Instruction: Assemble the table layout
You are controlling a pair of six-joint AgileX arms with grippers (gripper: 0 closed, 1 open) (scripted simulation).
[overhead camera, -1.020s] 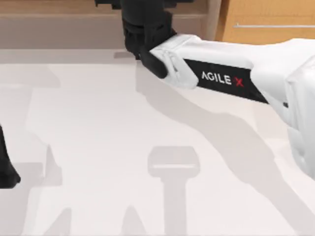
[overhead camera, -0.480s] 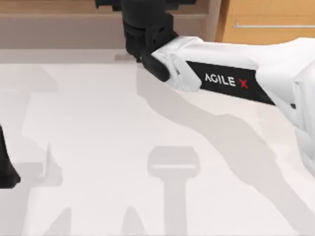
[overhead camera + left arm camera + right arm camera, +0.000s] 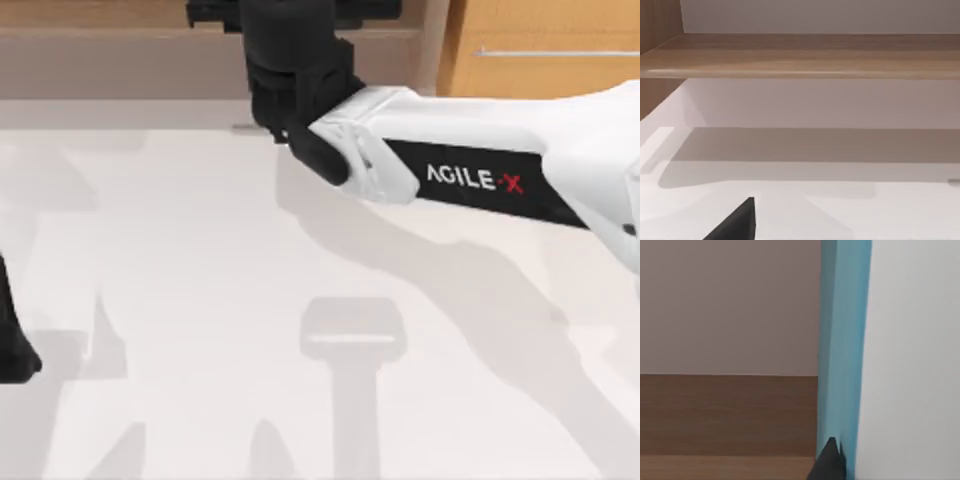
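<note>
The right gripper, reaching to twelve o'clock over the table into the brown shelf beside a blue panel, grip state unreadable, risks striking the shelf board.

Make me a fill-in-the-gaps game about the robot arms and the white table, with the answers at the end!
1. The tabletop is plain ____.
2. The arm reaching across to the shelf at the back is the ____ arm.
3. In the right wrist view, a tall ____ panel stands close ahead.
4. The red letter on the arm's label is ____.

Missing words: white; right; blue; X
</note>
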